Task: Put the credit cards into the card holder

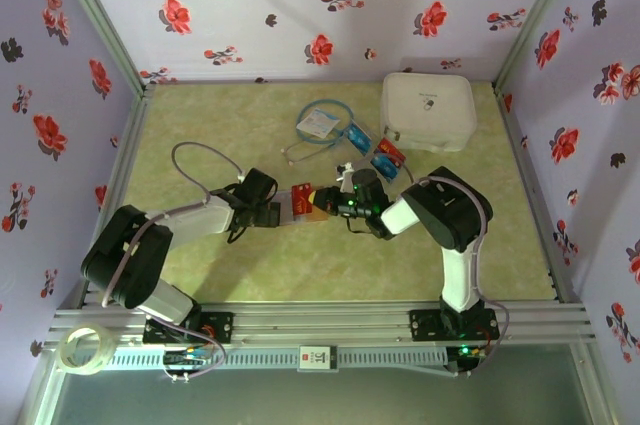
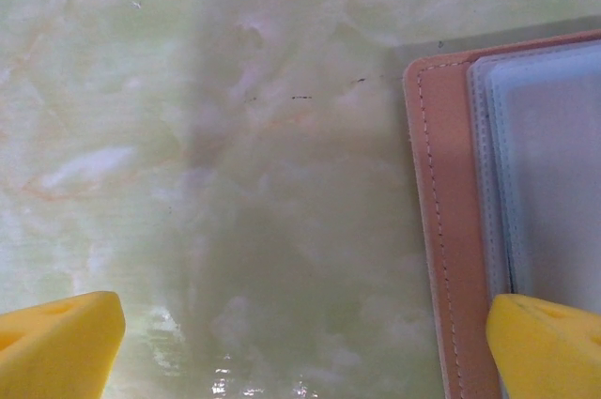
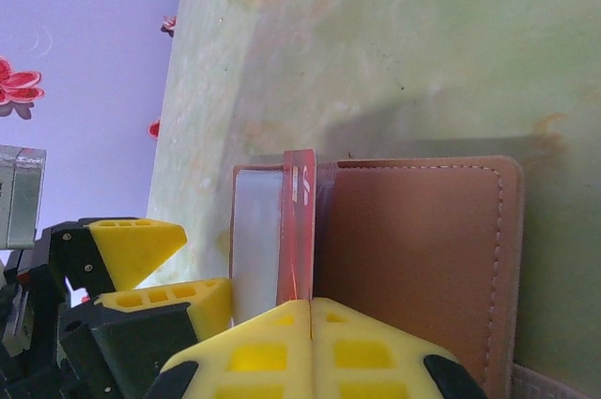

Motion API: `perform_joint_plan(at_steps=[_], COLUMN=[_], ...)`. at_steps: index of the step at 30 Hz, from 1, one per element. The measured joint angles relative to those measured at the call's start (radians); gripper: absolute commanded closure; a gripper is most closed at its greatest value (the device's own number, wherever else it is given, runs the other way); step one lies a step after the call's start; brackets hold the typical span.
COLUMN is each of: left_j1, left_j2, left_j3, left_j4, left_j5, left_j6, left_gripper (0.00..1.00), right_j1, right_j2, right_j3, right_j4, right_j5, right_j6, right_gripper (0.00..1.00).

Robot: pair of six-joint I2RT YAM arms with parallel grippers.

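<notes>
A green marbled table [image 1: 230, 115] carries a large white case [image 1: 428, 110] at its far right. At the centre, two robot arms meet over the card holder [image 3: 413, 258], which lies open and flat, brown cover on one side and pale sleeves on the other. The left gripper [image 2: 300, 352] is spread wide, with one yellow fingertip [image 2: 545, 347] over the holder's edge, probably to stop it sliding. The right gripper [image 3: 310, 324] is clenched on a red card [image 3: 299, 216], held on edge at the sleeves, likely lined up for a slot. The other credit cards [image 1: 384, 155] lie near the white case.
</notes>
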State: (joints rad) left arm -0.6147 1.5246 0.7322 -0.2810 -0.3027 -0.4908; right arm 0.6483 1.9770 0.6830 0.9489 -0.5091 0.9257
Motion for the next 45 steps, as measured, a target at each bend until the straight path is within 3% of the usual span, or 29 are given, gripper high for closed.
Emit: perform_joint_plan(at_steps=[45], left_j1=[0.000], left_j2=[0.014], left_j3=[0.000], left_j4=[0.020], left_j5=[0.001], left_j6=[0.000], left_gripper=[0.00], right_j1=[-0.027], right_j2=[0.022], right_j3=[-0.050], right_j4=[0.072], right_j5=[-0.042], right_j6=[0.024], right_gripper=[1.00])
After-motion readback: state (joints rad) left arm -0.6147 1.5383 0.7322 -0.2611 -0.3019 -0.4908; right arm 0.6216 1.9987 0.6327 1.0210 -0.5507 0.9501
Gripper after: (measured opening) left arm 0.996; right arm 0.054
